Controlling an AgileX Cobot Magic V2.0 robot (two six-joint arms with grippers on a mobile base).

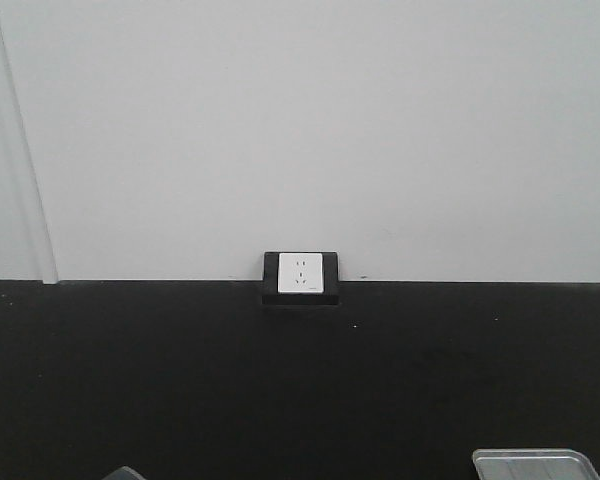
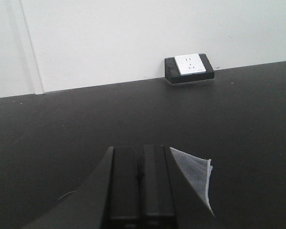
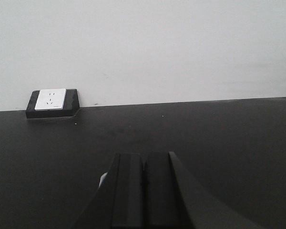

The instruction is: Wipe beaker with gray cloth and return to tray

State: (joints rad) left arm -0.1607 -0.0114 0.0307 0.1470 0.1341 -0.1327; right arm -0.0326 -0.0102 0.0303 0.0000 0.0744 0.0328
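Observation:
A corner of the gray cloth (image 2: 195,171) lies on the black table just right of my left gripper (image 2: 140,149). That gripper's jaws are pressed together with nothing between them. In the front view only the far edge of the silver tray (image 1: 530,462) shows, at the bottom right. My right gripper (image 3: 144,155) is also shut and empty, low over the table. A pale sliver (image 3: 103,180) peeks out left of its fingers; I cannot tell what it is. The beaker is out of view.
A white socket in a black box (image 1: 300,277) sits where the black table (image 1: 300,380) meets the white wall. A small gray corner (image 1: 125,473) shows at the front view's bottom left edge.

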